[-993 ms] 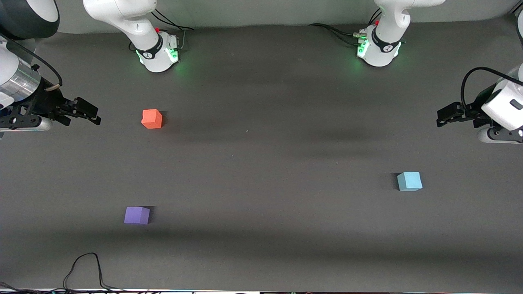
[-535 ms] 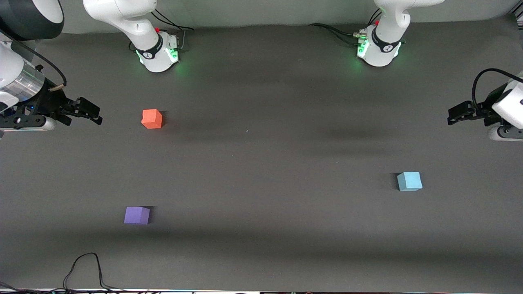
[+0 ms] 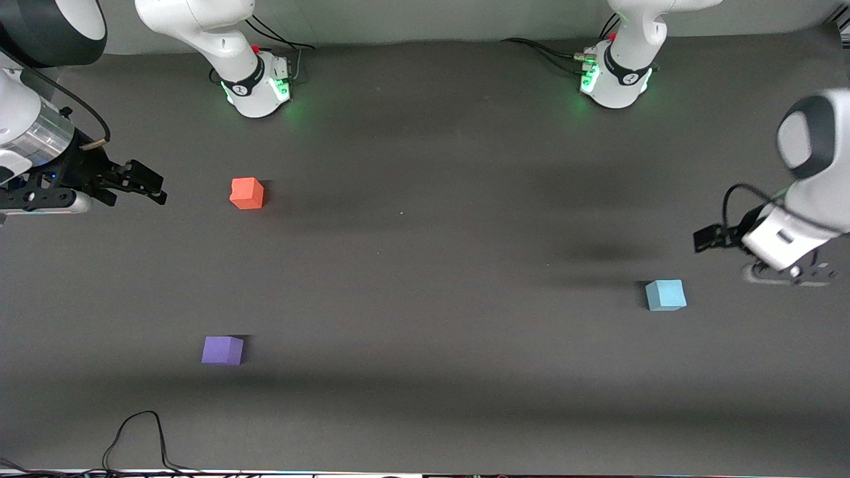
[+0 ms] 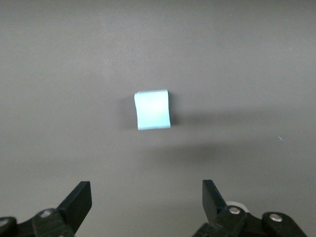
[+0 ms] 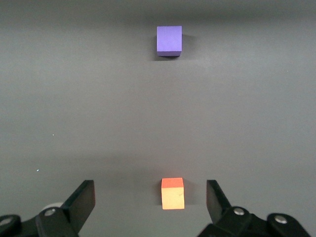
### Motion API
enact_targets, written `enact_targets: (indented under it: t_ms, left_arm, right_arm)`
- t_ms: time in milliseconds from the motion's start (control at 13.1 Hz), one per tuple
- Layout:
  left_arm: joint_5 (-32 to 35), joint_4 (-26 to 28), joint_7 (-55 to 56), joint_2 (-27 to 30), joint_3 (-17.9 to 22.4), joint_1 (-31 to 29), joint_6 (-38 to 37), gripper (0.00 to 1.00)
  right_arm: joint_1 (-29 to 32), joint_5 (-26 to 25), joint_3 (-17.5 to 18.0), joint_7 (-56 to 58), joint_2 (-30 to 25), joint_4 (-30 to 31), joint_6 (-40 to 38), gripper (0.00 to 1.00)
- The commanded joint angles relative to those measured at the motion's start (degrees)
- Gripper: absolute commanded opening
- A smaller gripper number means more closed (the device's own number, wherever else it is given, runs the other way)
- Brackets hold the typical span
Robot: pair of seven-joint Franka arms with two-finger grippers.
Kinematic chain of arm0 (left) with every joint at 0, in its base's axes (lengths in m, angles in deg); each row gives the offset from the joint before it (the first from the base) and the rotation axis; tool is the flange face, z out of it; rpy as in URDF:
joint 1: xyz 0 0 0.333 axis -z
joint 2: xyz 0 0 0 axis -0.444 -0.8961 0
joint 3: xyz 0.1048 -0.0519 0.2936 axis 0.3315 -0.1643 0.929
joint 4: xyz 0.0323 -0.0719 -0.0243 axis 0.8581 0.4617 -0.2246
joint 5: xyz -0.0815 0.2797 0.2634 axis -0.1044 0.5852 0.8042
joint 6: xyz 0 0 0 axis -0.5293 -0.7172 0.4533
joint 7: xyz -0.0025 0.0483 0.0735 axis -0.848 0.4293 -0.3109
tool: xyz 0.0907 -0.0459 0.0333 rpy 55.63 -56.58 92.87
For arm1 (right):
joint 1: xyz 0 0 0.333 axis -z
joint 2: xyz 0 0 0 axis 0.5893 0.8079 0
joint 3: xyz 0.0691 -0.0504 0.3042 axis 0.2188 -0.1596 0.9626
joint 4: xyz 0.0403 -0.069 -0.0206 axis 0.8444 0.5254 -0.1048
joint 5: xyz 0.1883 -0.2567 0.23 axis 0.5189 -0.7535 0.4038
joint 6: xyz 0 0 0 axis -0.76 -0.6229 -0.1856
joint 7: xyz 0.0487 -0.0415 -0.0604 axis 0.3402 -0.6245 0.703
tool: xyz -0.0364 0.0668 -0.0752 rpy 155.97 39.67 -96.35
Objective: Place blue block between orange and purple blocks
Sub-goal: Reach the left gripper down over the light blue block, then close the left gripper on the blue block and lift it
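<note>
The dark tabletop (image 3: 425, 265) carries three cubes, well apart. At mid-right of the front view the left gripper (image 3: 705, 239), spread wide and empty, hangs over bare tabletop near the blue block (image 3: 665, 295). At mid-left the right gripper (image 3: 147, 182) waits, spread, beside the orange block (image 3: 247, 193); the purple block (image 3: 222, 350) sits lower left. Nothing is grasped: pickup, carry and placement all remain.
</note>
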Motion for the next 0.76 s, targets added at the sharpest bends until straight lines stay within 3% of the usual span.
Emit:
enact_targets:
  t_ms: [0,382,688]
  left_arm:
    - [0.5,4.4,-1.0,-4.6,-0.2,-0.1,11.3,1.0]
    - [0.5,7.3,-1.0,-13.0,-0.1,-0.3,25.2,1.0]
    - [0.5,6.1,-1.0,-17.5,-0.1,-0.3,28.6,1.0]
  right_arm:
    - [0.2,-1.0,0.0,-0.4,-1.9,2.0,1.0,1.0]
    - [1.0,-1.0,0.0,-0.4,-2.3,2.9,2.1,1.0]
    - [1.7,-1.1,0.3,-0.3,-3.1,3.9,2.1,1.0]
